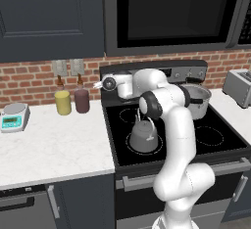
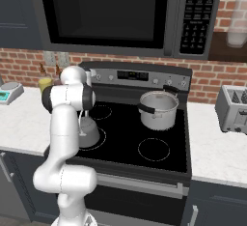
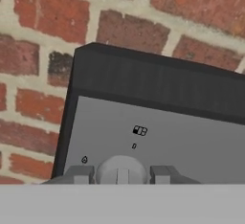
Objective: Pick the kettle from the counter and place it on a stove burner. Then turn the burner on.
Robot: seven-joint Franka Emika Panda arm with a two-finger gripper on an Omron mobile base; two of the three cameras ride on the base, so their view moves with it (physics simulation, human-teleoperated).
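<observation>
- The kettle (image 1: 143, 136) is seen standing upright on the stove burner (image 1: 128, 147) at the front left of the black cooktop (image 1: 220, 120); it sits inside the thin white ring. The placing step is judged complete.
- The kettle is free of the tool (image 3: 121, 174), and well apart from it.
- The tool is presented to the control panel (image 3: 191, 137) at the rear of the stove, in front of the brick wall (image 3: 33, 65). This position is judged to serve the second step, switching the burner on.
- In the hand view, a round grey knob (image 3: 121, 169) lies between the two fingertips (image 3: 80, 174). The jaws are partly closed around it, one tip at each side. Whether the pads are pressed onto the knob cannot be told; contact appears likely.
- The straddling pose is suited to a turn of the wrist, by which the knob would be rotated.
- The steel pot (image 2: 158, 109) stands on the rear right burner, clear of the work.
- The table (image 1: 54, 145) to the left carries a scale (image 1: 13, 115) and two jars (image 1: 72, 101), none involved.
</observation>
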